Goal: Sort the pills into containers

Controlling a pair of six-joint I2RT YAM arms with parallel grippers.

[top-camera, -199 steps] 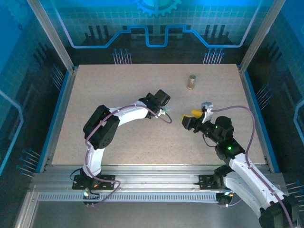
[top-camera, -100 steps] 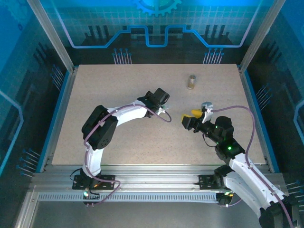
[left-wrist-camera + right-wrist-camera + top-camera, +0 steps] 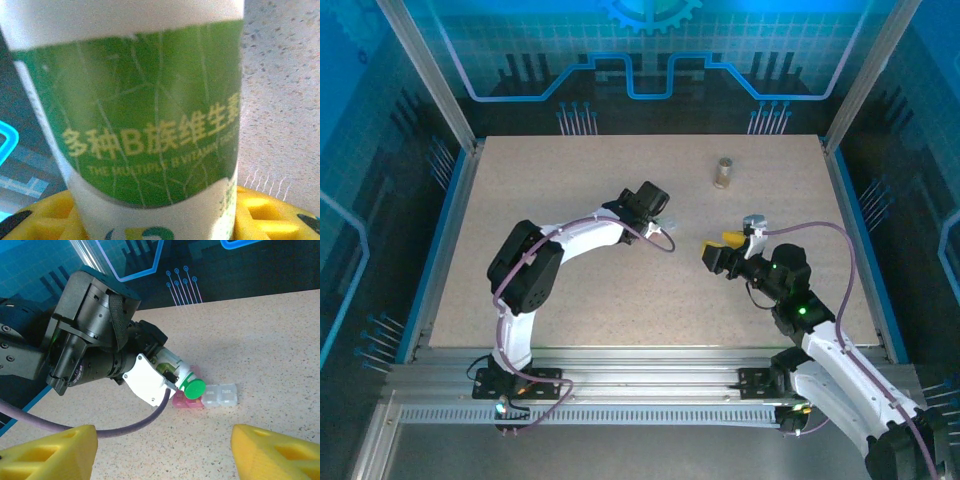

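Note:
My left gripper (image 3: pixel 656 210) is shut on the white bottle (image 3: pixel 145 125), whose green label faces the left wrist camera. Seen from the right wrist, the bottle (image 3: pixel 176 371) lies tilted, its green cap (image 3: pixel 193 388) pointing down just above a pill organiser (image 3: pixel 219 395) with pink and clear compartments. The pills are hidden. My right gripper (image 3: pixel 162 452) is open wide in front of them, with bare tabletop between its yellow fingers (image 3: pixel 50 452). From above it sits at mid-right (image 3: pixel 717 250). An amber bottle (image 3: pixel 723 172) stands upright near the back.
The speckled table (image 3: pixel 550 170) is bordered by blue rails and metal posts. The left arm's purple cable (image 3: pixel 135 427) loops through the air over the table between the two grippers.
My left gripper has drawn back a little toward the far left with the white bottle in it. The right arm has not moved.

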